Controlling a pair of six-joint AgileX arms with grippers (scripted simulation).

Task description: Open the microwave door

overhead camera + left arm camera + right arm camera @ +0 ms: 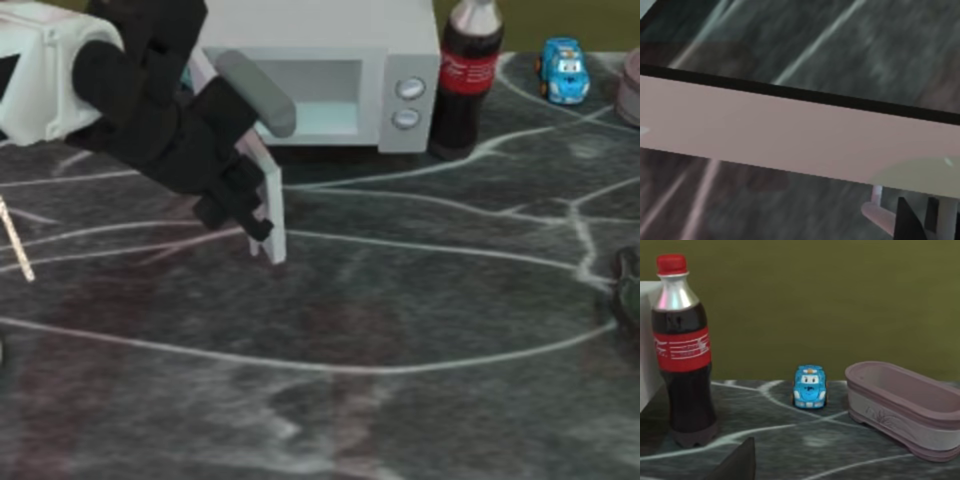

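Since the microwave door (272, 205) already stands swung far out from the microwave (330, 70), its pale blue cavity exposed behind your left gripper (248, 212), you have little left beyond letting go. That gripper sits at the door's free edge; whether it is clamping the panel you cannot tell. Your right gripper (628, 290) idles well off to the far side. The cola bottle (684, 352) carries a red label, its white script unreadable.
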